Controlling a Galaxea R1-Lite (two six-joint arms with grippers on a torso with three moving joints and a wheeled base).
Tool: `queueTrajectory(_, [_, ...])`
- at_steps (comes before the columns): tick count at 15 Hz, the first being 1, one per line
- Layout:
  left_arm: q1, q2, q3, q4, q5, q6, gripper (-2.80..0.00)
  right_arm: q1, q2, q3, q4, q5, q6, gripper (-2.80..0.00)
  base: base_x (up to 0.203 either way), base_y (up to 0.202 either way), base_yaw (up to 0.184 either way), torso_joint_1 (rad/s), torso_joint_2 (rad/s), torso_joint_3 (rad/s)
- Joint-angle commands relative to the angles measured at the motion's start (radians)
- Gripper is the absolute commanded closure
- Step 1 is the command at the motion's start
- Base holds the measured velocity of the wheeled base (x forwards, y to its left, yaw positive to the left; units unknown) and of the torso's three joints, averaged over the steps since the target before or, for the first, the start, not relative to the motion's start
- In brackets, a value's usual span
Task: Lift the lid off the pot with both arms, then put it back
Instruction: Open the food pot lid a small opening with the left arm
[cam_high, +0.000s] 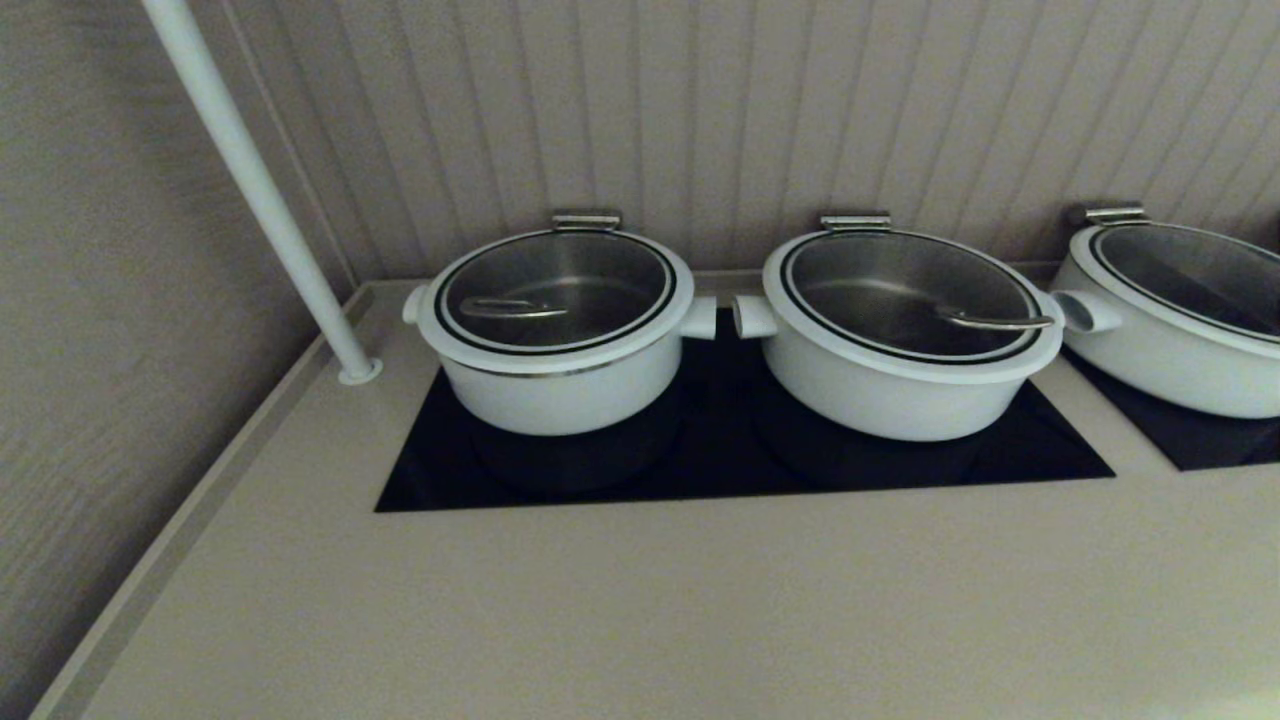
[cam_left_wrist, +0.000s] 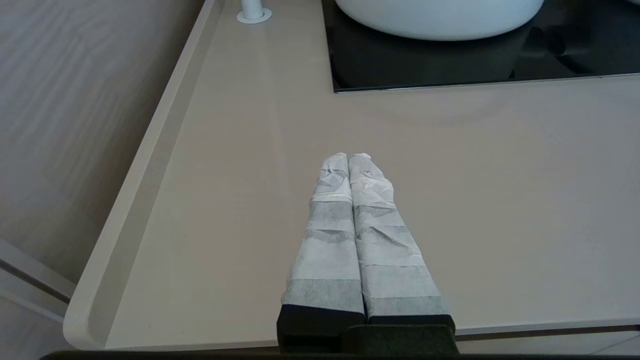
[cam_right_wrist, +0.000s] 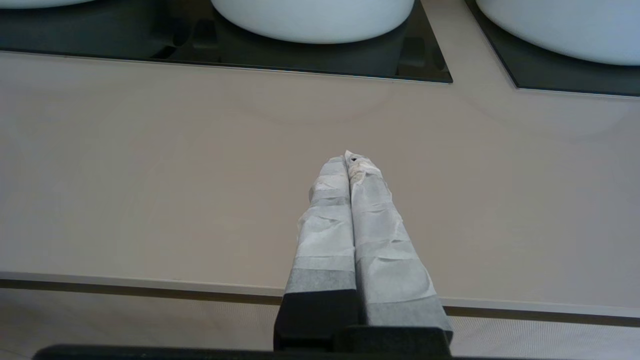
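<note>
The pot (cam_high: 555, 385) is the left-most of three white pots and stands on the black cooktop (cam_high: 720, 470). Its glass lid (cam_high: 556, 292) sits closed on it, with the steel wire handle (cam_high: 510, 309) lying toward the left side. Neither arm shows in the head view. In the left wrist view my left gripper (cam_left_wrist: 348, 156) is shut and empty, low over the beige counter (cam_left_wrist: 240, 200), well short of the pot's underside (cam_left_wrist: 440, 20). My right gripper (cam_right_wrist: 348, 157) is also shut and empty, near the counter's front edge, and the pot (cam_right_wrist: 40, 2) is only a sliver there.
A wider white pot (cam_high: 900, 370) with its own lid stands right next to the small one, and a third (cam_high: 1170, 330) sits on a second cooktop at the far right. A white pole (cam_high: 260, 190) rises from the counter's back left corner. A raised lip (cam_left_wrist: 145, 175) runs along the counter's left side.
</note>
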Motion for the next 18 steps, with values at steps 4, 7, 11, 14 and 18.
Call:
queueTrajectory(4, [0.000, 0.001, 0.000, 0.000, 0.000, 0.000, 0.00, 0.000, 0.002, 0.000, 0.000, 0.000, -0.001, 0.00, 0.000, 0.000, 0.000, 0.000, 0.00, 0.000])
queueTrajectory(7, [0.000, 0.000, 0.000, 0.000, 0.000, 0.000, 0.00, 0.000, 0.002, 0.000, 0.000, 0.000, -0.004, 0.00, 0.000, 0.000, 0.000, 0.000, 0.00, 0.000])
queueTrajectory(11, [0.000, 0.000, 0.000, 0.000, 0.000, 0.000, 0.00, 0.000, 0.001, 0.000, 0.000, 0.000, -0.002, 0.00, 0.000, 0.000, 0.000, 0.000, 0.00, 0.000])
queueTrajectory(14, [0.000, 0.000, 0.000, 0.000, 0.000, 0.000, 0.00, 0.000, 0.001, 0.000, -0.001, 0.000, -0.001, 0.00, 0.000, 0.000, 0.000, 0.000, 0.00, 0.000])
queueTrajectory(18, [0.000, 0.000, 0.000, 0.000, 0.000, 0.001, 0.00, 0.000, 0.002, 0.000, 0.000, 0.000, -0.002, 0.00, 0.000, 0.000, 0.000, 0.000, 0.00, 0.000])
